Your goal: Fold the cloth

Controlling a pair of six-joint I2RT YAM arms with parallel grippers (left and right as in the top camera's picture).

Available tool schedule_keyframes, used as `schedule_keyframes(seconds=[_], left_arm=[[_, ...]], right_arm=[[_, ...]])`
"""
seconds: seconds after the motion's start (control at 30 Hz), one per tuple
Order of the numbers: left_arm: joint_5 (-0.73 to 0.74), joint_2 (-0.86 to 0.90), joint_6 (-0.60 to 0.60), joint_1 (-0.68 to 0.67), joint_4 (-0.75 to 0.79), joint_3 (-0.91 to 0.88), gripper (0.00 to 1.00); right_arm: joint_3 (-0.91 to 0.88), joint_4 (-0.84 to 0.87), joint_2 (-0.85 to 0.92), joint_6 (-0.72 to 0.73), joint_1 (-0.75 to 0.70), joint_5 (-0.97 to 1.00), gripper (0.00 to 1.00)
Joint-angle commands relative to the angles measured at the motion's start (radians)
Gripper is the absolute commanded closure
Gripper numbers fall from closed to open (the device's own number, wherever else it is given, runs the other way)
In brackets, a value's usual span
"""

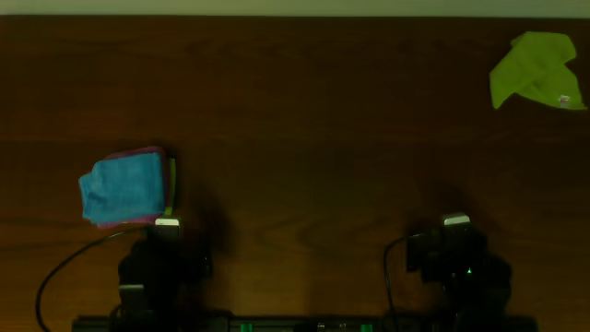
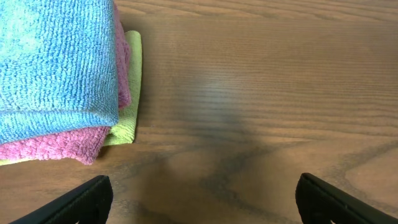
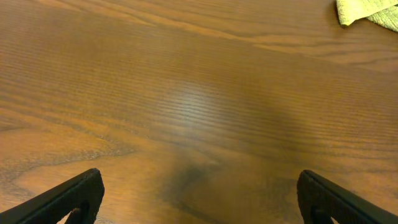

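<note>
The lime-green cloth (image 1: 533, 70) lies crumpled at the table's far right corner, its small white tag (image 1: 564, 100) at its lower right. An edge of it shows at the top right of the right wrist view (image 3: 367, 11). My right gripper (image 3: 199, 199) is open and empty over bare wood near the front edge, far from the cloth. In the overhead view it sits at the front right (image 1: 455, 223). My left gripper (image 2: 202, 199) is open and empty at the front left (image 1: 168, 224), just in front of a stack of folded cloths.
A stack of folded cloths sits at the left: blue cloth (image 1: 124, 187) on top, pink cloth (image 2: 68, 140) under it, a lime-green one (image 2: 127, 106) at the bottom. Brown wooden table (image 1: 313, 138) all around.
</note>
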Motion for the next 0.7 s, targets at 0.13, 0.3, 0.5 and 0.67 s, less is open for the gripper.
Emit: schedule_keyframes(seconds=[0.13, 0.3, 0.5, 0.67], left_arm=[[-0.011, -0.006, 0.018, -0.006, -0.031, -0.01, 0.05], [-0.011, -0.006, 0.018, -0.006, -0.031, -0.01, 0.05], [-0.011, -0.006, 0.018, -0.006, -0.031, -0.01, 0.05], [-0.011, -0.006, 0.018, -0.006, -0.031, -0.01, 0.05]], right_arm=[[-0.013, -0.004, -0.01, -0.007, 0.005, -0.004, 0.01], [-0.013, -0.004, -0.01, -0.007, 0.005, -0.004, 0.01], [-0.013, -0.004, -0.01, -0.007, 0.005, -0.004, 0.01], [-0.013, -0.004, -0.01, -0.007, 0.005, -0.004, 0.01]])
